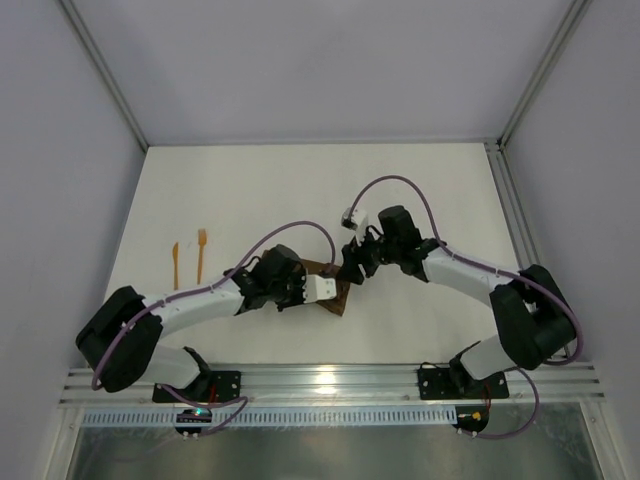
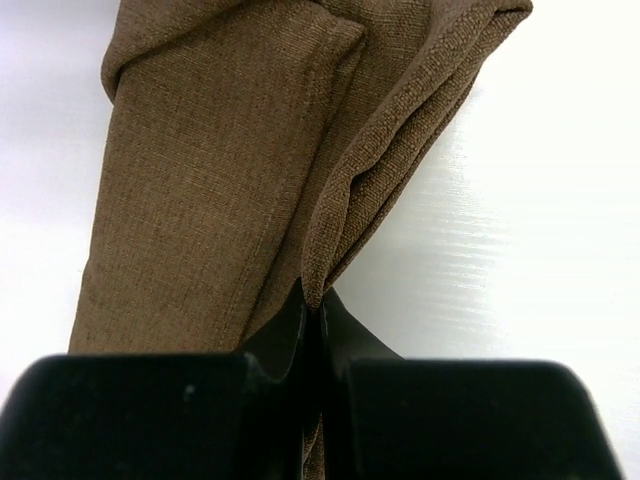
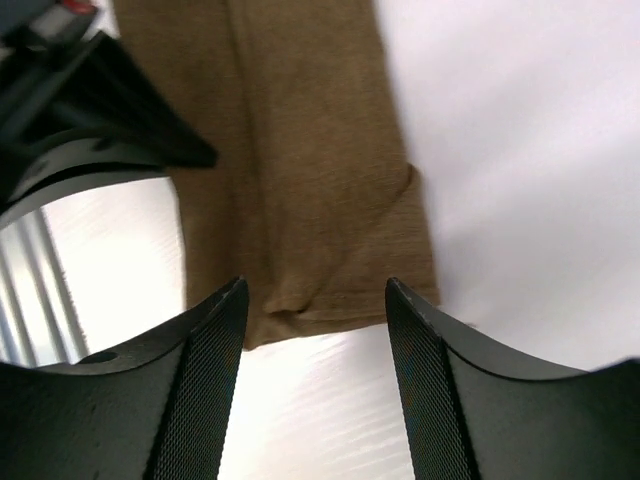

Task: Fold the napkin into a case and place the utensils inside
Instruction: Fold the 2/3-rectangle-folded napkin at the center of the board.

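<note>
While the left gripper (image 2: 312,305) is clamped on a folded edge of the brown napkin (image 2: 220,180), the right gripper (image 3: 315,310) hovers with its jaws apart over one short end of the cloth. The napkin lies partly folded on the table (image 1: 250,190) between the two arms. The orange fork (image 1: 201,255) and a second utensil (image 1: 175,265) lie side by side well to its left.

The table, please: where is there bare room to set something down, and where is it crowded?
Free: the far strip of table behind both arms, and the near patch between the two arm bases. Crowded: the centre, where the left gripper pinches the napkin and the right gripper stands open over it; the utensils take the left edge.
</note>
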`<state>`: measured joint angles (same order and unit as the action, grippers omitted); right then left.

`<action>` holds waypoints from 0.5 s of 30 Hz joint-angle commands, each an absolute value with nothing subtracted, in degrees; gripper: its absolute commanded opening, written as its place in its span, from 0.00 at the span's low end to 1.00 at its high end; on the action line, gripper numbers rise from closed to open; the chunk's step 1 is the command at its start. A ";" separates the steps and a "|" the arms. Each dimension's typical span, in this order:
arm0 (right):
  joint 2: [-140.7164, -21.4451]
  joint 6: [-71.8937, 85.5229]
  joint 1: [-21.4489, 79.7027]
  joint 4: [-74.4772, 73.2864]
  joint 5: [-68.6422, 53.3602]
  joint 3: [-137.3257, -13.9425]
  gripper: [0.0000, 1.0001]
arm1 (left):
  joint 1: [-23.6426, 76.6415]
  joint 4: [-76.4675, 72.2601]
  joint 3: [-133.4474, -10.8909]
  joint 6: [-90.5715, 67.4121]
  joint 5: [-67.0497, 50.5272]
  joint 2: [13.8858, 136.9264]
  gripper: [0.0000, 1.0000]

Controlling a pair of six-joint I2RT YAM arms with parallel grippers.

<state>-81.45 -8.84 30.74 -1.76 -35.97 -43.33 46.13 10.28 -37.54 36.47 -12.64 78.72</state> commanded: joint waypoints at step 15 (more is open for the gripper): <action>-98.01 -1.59 34.28 15.02 -20.13 -44.22 0.42 | 40.44 16.34 -48.50 31.12 -17.66 83.49 0.00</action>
<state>-99.44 -3.66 33.41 9.89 -24.40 -46.44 42.09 14.61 -45.34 33.15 -15.27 82.28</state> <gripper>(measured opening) 0.431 0.013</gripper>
